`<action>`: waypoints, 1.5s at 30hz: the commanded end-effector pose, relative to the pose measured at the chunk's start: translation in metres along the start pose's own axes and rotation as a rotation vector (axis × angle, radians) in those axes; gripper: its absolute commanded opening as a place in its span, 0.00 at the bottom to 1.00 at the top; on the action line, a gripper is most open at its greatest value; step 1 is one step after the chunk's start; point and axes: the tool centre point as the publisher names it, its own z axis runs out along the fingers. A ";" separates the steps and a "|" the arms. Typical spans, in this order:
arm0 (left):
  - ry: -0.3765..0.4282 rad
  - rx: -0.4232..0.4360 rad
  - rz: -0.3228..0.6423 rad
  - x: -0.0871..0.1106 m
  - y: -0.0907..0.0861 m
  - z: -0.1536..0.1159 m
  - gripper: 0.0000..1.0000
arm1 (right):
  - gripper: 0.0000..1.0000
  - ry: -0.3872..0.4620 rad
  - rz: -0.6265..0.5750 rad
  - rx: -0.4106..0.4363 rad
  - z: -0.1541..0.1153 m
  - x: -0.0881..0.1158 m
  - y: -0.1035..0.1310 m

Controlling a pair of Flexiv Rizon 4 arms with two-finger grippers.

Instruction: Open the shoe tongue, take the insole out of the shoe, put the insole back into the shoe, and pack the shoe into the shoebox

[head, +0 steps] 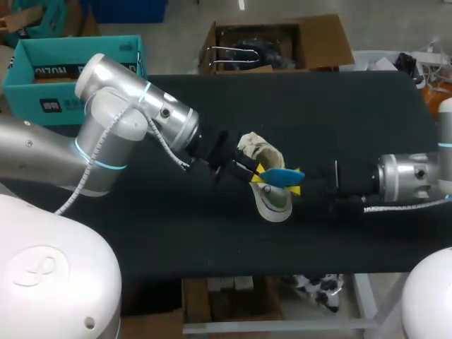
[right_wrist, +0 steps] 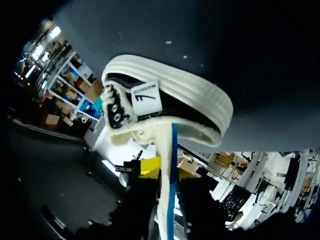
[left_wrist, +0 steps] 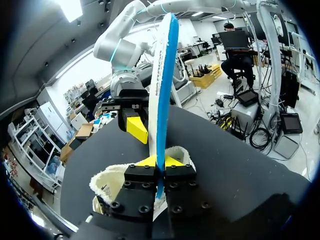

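The left hand (left_wrist: 161, 161) is pressed together on the blue-and-white insole (left_wrist: 162, 75), which stands edge-on between its yellow tips and runs out ahead of them. The right hand (right_wrist: 167, 170) is closing on the same insole from the opposite end, facing the left hand. The shoe (right_wrist: 170, 102), black with a white sole and pale fleecy lining, lies on the dark surface (head: 212, 233) just under both hands, with its opening towards the left hand.

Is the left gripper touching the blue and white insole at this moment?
Touching. In the left wrist view the left gripper pinches the insole between its two yellow tips, one on each side, with no gap visible.
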 end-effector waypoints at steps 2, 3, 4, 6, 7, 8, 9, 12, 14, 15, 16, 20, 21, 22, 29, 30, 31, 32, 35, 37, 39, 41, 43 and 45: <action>-0.003 -0.008 -0.006 -0.002 0.008 0.006 0.00 | 0.00 0.006 -0.003 -0.038 0.006 -0.004 -0.001; -0.003 -0.012 -0.007 -0.003 0.009 0.007 0.00 | 0.00 0.005 -0.008 -0.040 0.007 -0.004 0.000; -0.003 -0.015 -0.009 -0.004 0.011 0.007 0.00 | 0.00 0.003 -0.018 -0.048 0.008 -0.005 0.001; -0.002 -0.025 -0.015 -0.005 0.015 0.008 0.00 | 0.00 0.000 -0.026 -0.049 0.010 -0.007 0.004; -0.002 -0.027 -0.017 -0.006 0.017 0.008 0.00 | 0.00 0.000 -0.033 -0.057 0.012 -0.008 0.007; -0.005 -0.028 -0.021 -0.007 0.018 0.008 0.00 | 0.00 0.002 -0.034 -0.080 0.013 -0.008 0.009; -0.008 -0.025 -0.024 -0.007 0.019 0.008 0.00 | 0.00 0.001 -0.045 -0.077 0.014 -0.009 0.010; -0.014 -0.025 -0.033 -0.011 0.025 0.008 0.00 | 0.00 -0.007 -0.069 -0.108 0.017 -0.010 0.014; -0.014 -0.026 -0.038 -0.014 0.027 0.007 0.00 | 0.00 -0.007 -0.078 -0.120 0.017 -0.010 0.017; -0.013 -0.026 -0.040 -0.014 0.028 0.007 0.00 | 0.00 -0.008 -0.083 -0.109 0.017 -0.010 0.019; -0.010 -0.026 -0.043 -0.015 0.029 0.007 0.00 | 0.00 -0.006 -0.080 -0.121 0.017 -0.009 0.022; 0.002 -0.036 -0.061 -0.017 0.035 0.006 0.00 | 0.00 -0.003 -0.070 -0.135 0.020 -0.007 0.032; 0.001 -0.038 -0.067 -0.017 0.036 0.006 0.00 | 0.00 -0.002 -0.070 -0.133 0.021 -0.007 0.033; 0.003 -0.038 -0.071 -0.017 0.038 0.006 0.00 | 0.00 -0.001 -0.070 -0.134 0.021 -0.007 0.034; 0.002 -0.022 -0.091 -0.012 0.042 0.003 0.00 | 0.00 0.012 -0.059 -0.140 0.022 -0.007 0.041; 0.006 -0.008 -0.086 -0.010 0.039 0.001 0.00 | 0.00 0.012 -0.058 -0.140 0.022 -0.007 0.041; 0.005 0.000 -0.080 -0.007 0.036 -0.001 0.00 | 0.00 0.014 -0.054 -0.143 0.022 -0.008 0.041; 0.003 0.006 -0.071 -0.005 0.032 -0.003 0.20 | 0.00 0.014 -0.053 -0.144 0.022 -0.008 0.041; -0.002 0.038 -0.033 0.002 0.016 -0.006 0.69 | 0.00 0.018 -0.051 -0.150 0.022 -0.009 0.040; -0.006 0.054 -0.010 0.006 0.007 -0.008 0.64 | 0.00 0.022 -0.048 -0.155 0.021 -0.009 0.040; -0.004 0.072 0.008 0.009 -0.001 -0.009 0.47 | 0.00 0.024 -0.046 -0.154 0.021 -0.009 0.040; -0.005 0.080 0.031 0.012 -0.008 -0.008 0.46 | 0.00 0.026 -0.046 -0.151 0.021 -0.009 0.040; -0.004 0.082 0.051 0.016 -0.014 -0.007 0.45 | 0.00 0.028 -0.045 -0.150 0.021 -0.009 0.040; -0.001 0.083 0.060 0.017 -0.017 -0.005 0.33 | 0.00 0.030 -0.045 -0.149 0.021 -0.010 0.040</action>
